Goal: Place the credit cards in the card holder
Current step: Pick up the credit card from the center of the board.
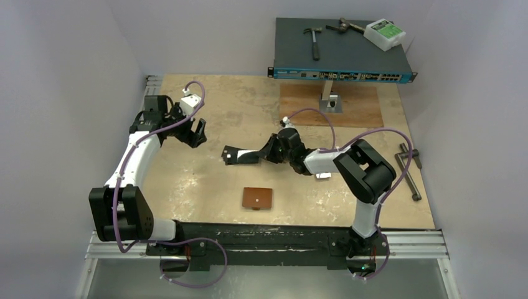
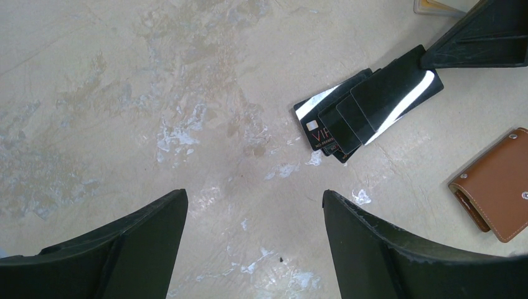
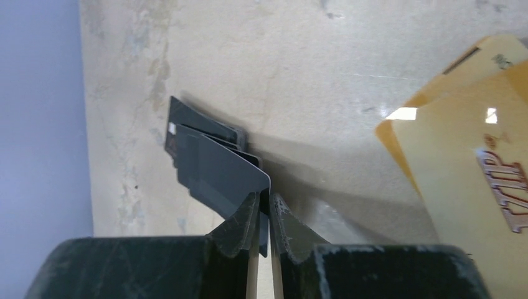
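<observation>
Several black credit cards [image 1: 241,154] lie fanned mid-table, also seen in the left wrist view [image 2: 367,107]. My right gripper [image 1: 269,149] is shut on the edge of the top black card [image 3: 218,169], its jaws pinching it [image 3: 263,202]. Gold-orange cards [image 3: 464,156] lie just to its right. The brown leather card holder [image 1: 258,197] rests closed nearer the front, apart from the cards, and shows at the right edge of the left wrist view [image 2: 498,185]. My left gripper [image 1: 198,132] hovers open and empty to the left of the cards [image 2: 253,196].
A network switch [image 1: 342,62] on a stand at the back carries a hammer [image 1: 314,41] and a white box [image 1: 385,34]. Metal tools [image 1: 408,173] lie at the right edge. A brown board [image 1: 358,106] sits under the stand.
</observation>
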`<state>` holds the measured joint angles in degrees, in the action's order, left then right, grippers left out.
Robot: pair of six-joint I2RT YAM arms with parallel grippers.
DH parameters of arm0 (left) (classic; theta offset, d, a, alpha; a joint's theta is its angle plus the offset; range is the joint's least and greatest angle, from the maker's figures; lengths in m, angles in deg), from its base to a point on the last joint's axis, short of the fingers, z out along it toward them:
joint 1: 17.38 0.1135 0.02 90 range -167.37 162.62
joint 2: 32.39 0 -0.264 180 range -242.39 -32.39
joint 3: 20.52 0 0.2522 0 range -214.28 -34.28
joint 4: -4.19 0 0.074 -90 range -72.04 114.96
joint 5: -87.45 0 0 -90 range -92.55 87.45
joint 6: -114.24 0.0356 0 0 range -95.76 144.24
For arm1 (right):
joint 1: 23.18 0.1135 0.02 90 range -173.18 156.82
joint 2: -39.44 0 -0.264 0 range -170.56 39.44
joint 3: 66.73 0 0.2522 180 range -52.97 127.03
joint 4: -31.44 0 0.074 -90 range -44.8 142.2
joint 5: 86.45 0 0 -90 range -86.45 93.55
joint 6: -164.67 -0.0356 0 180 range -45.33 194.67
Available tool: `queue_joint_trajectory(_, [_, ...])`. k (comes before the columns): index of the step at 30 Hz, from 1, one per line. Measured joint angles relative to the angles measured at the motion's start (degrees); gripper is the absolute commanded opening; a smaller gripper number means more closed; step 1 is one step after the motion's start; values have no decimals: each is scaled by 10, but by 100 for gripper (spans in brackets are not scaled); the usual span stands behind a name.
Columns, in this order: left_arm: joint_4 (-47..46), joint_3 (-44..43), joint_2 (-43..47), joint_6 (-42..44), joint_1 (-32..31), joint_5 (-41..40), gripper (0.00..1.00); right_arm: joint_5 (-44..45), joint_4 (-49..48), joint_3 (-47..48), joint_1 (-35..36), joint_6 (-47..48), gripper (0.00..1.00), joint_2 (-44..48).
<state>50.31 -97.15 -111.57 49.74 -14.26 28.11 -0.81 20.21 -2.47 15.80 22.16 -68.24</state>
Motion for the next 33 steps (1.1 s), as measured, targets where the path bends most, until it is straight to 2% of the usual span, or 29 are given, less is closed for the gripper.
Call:
queue_joint_trajectory(12, [6,0,0,-10,0,11,79,-43,-54,-1,0,0,0,35])
queue_joint_trajectory(19, [34,-5,0,-23,0,48,78,-75,-67,2,-1,7,0,35])
queue_joint_trajectory(25, [66,-29,-1,-16,0,122,77,-134,-39,44,-3,60,0,43])
queue_joint_trajectory(29, [115,-47,-1,22,0,195,78,-198,0,77,-4,118,0,60])
queue_joint_trajectory(33, [165,-61,-1,61,-5,247,72,-279,47,100,-5,170,0,82])
